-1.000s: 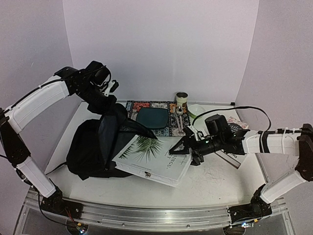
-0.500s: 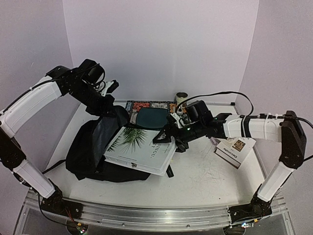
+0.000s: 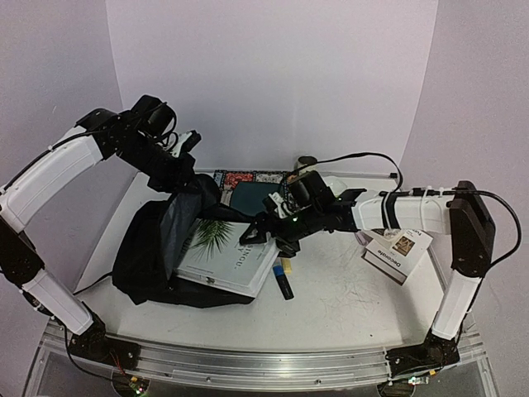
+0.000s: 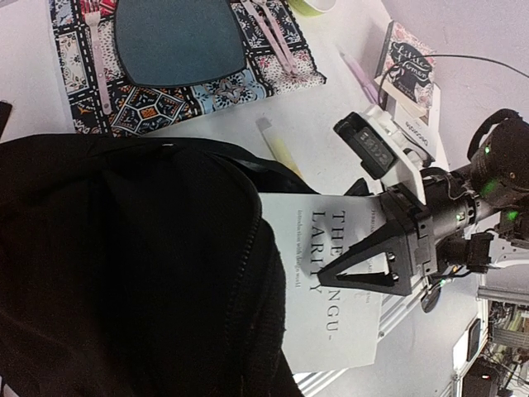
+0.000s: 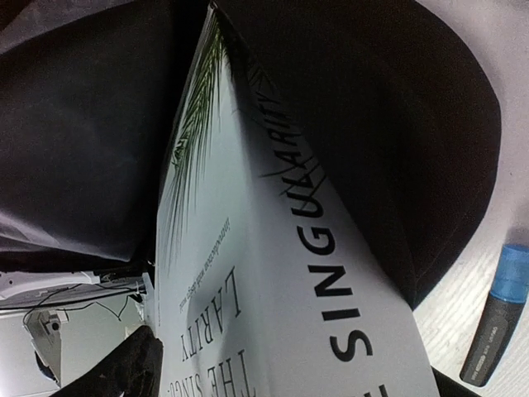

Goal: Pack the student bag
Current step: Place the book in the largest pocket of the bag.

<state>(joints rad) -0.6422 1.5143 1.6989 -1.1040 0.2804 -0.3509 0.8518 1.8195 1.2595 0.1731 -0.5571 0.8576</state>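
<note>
The book (image 3: pixel 225 253) clamped in the right gripper (image 3: pixel 256 234) should be slid flat into the bag (image 3: pixel 136 252) pinched open by the left gripper (image 3: pixel 183 171).

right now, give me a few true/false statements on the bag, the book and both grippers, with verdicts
1. The white book is partly inside the student bag. True.
2. The right gripper is shut on the white book. True.
3. The left gripper hangs open over the plate. False: it grips the student bag's fabric and holds the opening up.
4. The blue-capped marker is inside the bag. False: it lies on the table beside the book.
5. The teal plate sits on the patterned placemat. True.
</note>
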